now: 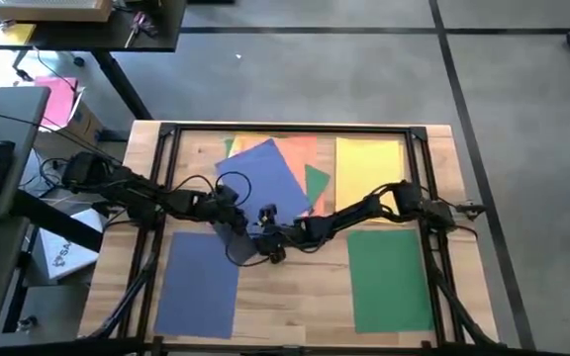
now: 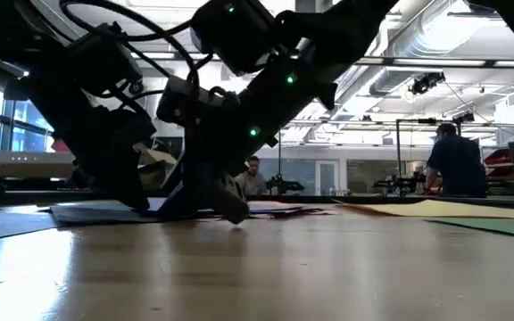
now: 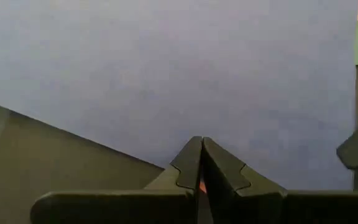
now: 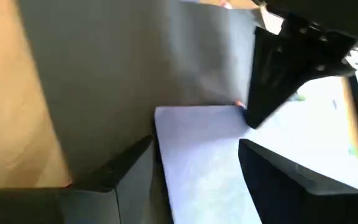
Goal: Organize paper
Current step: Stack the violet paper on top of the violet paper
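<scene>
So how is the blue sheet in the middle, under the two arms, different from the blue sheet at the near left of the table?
The middle blue sheet lies skewed on top of orange, yellow and green sheets; the near-left blue sheet lies alone on the bare wood, roughly square to the table edge. Both hands meet at the middle sheet's corner, and the left hand is closed there; nothing touches the near-left one. Both look alike in colour and size.

Both arms: dark, near-black jointed links. Black cables loop loosely along left arm; cable also runs along right arm. Small green indicator lights on housings in low view. Left gripper point(image 3: 201, 163) fingers: dark, angular, notched tips. Right gripper point(image 4: 194, 163) fingers: dark, flat, tapered.
</scene>
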Controlling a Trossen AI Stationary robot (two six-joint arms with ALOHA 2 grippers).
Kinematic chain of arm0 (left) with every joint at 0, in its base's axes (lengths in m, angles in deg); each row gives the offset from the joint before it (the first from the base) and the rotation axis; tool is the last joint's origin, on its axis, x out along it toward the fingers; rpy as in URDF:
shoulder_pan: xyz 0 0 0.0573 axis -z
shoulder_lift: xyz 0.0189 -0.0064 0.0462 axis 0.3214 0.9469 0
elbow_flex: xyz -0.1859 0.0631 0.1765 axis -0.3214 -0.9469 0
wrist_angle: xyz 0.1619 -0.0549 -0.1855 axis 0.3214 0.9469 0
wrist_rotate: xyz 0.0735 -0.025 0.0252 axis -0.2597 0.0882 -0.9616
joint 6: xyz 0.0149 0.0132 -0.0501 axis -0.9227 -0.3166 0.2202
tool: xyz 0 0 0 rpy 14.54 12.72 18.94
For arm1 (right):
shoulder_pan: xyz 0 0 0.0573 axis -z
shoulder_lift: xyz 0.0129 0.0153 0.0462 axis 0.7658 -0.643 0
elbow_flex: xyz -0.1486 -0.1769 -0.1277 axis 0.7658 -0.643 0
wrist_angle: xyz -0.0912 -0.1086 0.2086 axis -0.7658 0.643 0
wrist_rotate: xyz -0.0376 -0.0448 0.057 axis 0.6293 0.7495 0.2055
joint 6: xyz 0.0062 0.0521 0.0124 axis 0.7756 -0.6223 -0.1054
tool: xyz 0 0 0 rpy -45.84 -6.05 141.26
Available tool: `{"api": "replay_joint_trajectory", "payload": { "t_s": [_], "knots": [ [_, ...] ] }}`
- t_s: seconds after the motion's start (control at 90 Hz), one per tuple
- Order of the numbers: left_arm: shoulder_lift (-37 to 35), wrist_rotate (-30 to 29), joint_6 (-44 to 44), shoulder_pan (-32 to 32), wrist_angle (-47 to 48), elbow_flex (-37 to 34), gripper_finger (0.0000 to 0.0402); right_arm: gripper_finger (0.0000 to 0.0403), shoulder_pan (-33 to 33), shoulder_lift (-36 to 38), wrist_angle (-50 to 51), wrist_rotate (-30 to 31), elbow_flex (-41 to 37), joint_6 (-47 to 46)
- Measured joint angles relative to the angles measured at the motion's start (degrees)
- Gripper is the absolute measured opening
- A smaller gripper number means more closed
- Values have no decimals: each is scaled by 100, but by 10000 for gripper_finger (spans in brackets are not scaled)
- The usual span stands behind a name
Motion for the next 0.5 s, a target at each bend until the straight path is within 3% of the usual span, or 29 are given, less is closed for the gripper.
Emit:
{"api": "replay_joint_trajectory", "payload": {
  "t_s": [0.156,0.344,0.5],
  "knots": [
    [68,40,-46,6,-17,4,0,201,-29,1,-66,641,40,33],
    [207,26,-58,8,-50,9,0,179,-33,60,43,691,54,252],
    [210,25,-109,8,-68,4,0,130,27,95,222,548,56,55]
  ]
}}
